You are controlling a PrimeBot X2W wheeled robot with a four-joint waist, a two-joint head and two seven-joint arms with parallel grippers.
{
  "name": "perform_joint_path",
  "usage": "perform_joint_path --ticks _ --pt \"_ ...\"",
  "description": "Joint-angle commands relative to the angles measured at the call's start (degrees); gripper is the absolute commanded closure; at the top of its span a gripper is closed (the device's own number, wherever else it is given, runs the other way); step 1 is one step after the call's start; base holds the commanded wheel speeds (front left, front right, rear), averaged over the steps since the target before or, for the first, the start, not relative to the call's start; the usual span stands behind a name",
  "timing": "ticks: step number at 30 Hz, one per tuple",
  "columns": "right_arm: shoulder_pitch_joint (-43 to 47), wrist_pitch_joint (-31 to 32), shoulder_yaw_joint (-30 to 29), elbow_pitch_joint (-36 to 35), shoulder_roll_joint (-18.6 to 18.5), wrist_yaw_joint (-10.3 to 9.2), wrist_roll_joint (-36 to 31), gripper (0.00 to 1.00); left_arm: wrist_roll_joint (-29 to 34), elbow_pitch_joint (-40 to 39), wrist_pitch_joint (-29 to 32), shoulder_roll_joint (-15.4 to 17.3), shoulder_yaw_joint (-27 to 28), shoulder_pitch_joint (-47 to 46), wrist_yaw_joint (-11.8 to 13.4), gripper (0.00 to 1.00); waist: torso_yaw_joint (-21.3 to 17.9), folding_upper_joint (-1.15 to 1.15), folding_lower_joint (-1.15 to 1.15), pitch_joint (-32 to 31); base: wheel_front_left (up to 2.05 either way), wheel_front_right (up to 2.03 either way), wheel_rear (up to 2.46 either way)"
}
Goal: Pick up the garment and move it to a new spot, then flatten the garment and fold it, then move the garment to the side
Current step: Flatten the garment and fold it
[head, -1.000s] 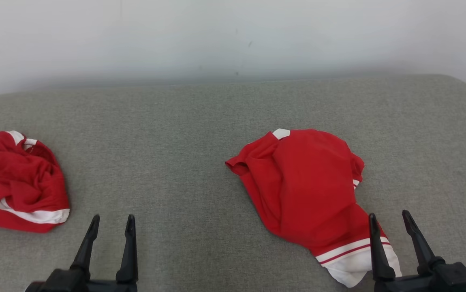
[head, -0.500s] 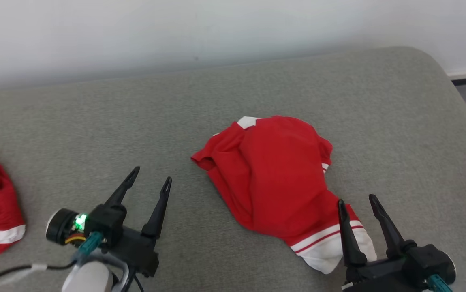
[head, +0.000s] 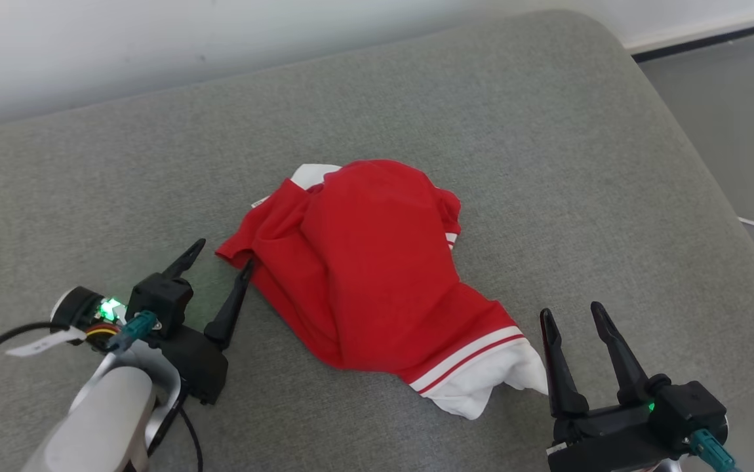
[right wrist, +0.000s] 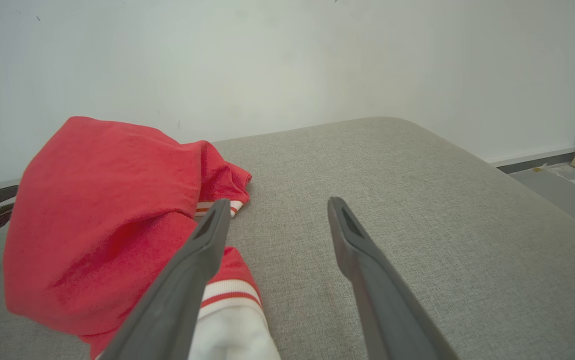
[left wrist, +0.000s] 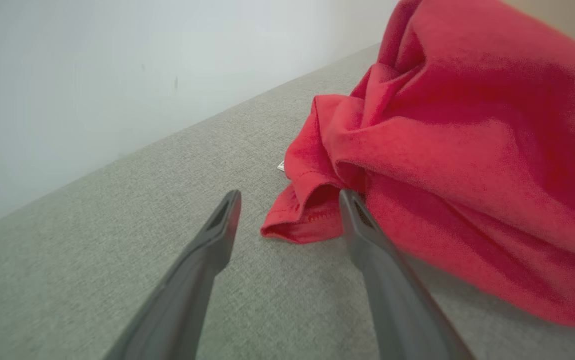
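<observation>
The grey cushioned surface (head: pixel 547 131) carries the crumpled red garment (head: pixel 364 262) at its middle. The left gripper (head: pixel 225 254), fingers (head: pixel 233 301) spread wide and empty, has one tip at the sleeve hem. The right gripper (head: pixel 570 309), equally wide and empty, sits just beside the white hem.

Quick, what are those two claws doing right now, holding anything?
Left gripper: open, holding nothing, next to the red garment.
Right gripper: open, holding nothing.

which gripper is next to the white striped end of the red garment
The right gripper: it stands open beside the white striped hem of the garment. The left gripper is at the plain red sleeve instead.
</observation>
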Motion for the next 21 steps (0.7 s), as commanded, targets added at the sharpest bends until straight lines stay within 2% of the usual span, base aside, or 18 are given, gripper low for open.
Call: perform_joint_path --ticks 1,6,7,13,21 --pt "-0.83 0.02 0.08 -0.12 0.09 0.06 0.52 0.00 -0.67 1.06 -0.24 0.63 -0.75 -1.42 0.13 0.00 -2.06 0.00 -0.01 2.10 0.00 0.00 0.00" --pt "-1.25 0.02 0.72 0.41 0.07 0.06 0.13 0.00 -2.78 5.02 -0.24 1.21 -3.27 -4.32 0.13 0.02 -3.10 0.00 -0.01 2.55 0.00 0.00 0.00" --pt "-1.21 0.02 0.64 0.46 0.08 0.06 0.05 0.00 -3.45 5.45 -0.24 1.06 -4.01 -4.58 0.12 1.00 -3.13 0.00 -0.01 2.49 0.00 0.00 0.00" --pt "0.34 0.02 -0.55 0.44 0.09 0.06 -0.28 0.00 -5.38 3.93 -0.24 1.10 -6.50 -4.82 0.13 1.00 -1.41 0.00 -0.01 1.14 0.00 0.00 0.00" --pt "2.26 0.02 -0.44 1.22 0.05 0.06 -1.11 0.00 -3.30 -3.36 -0.24 0.77 -4.58 0.29 0.13 1.00 5.55 0.00 -0.01 -3.50 0.00 0.00 0.00"
